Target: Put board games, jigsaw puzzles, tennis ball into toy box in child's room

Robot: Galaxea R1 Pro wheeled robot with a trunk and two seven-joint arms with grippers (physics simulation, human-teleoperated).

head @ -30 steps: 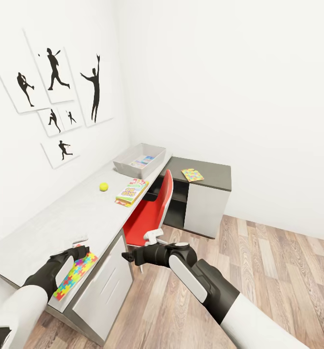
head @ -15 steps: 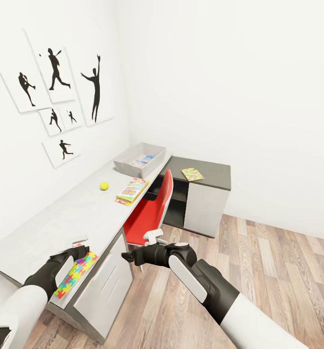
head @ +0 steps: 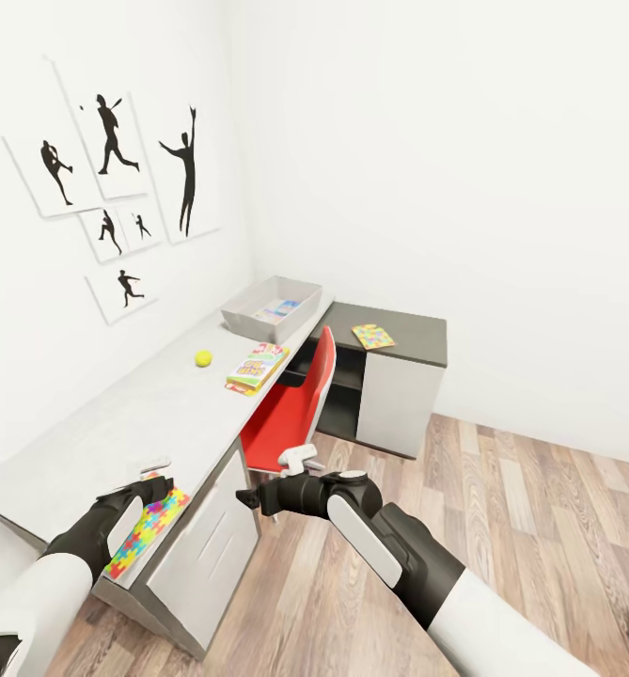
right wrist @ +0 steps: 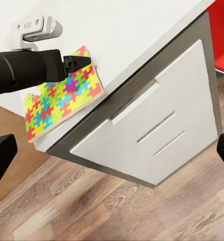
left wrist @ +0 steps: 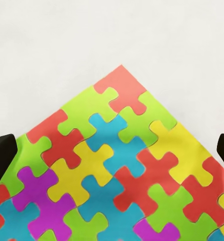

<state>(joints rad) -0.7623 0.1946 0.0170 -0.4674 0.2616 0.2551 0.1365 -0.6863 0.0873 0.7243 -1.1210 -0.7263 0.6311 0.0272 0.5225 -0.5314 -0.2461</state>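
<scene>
A multicoloured jigsaw puzzle (head: pixel 148 532) lies at the near end of the long grey table (head: pixel 117 423), its edge past the table's rim. My left gripper (head: pixel 152 489) hovers open over the jigsaw puzzle (left wrist: pixel 112 165), black fingertips (left wrist: pixel 1 158) wide apart. In the right wrist view the left gripper (right wrist: pixel 77 61) is at the puzzle (right wrist: pixel 59 103). Farther along stand the tennis ball (head: pixel 203 357), a colourful board game (head: pixel 257 368) and the grey toy box (head: pixel 248 324) with a light blue box in it. Another puzzle (head: pixel 373 337) lies on the dark desk. My right gripper (head: pixel 250 496) is open beside the drawers.
A red chair (head: pixel 295 404) is tucked under the table between the drawers (right wrist: pixel 152 125) and the lower dark grey desk (head: pixel 394 376). A small white device (head: pixel 154 464) is mounted on my left wrist. Wood-plank floor (head: pixel 502 508) opens to the right.
The whole view has shifted slightly, so the desk sits a little differently in the picture. Both arms hold the same pose and no thing on the table has moved.
</scene>
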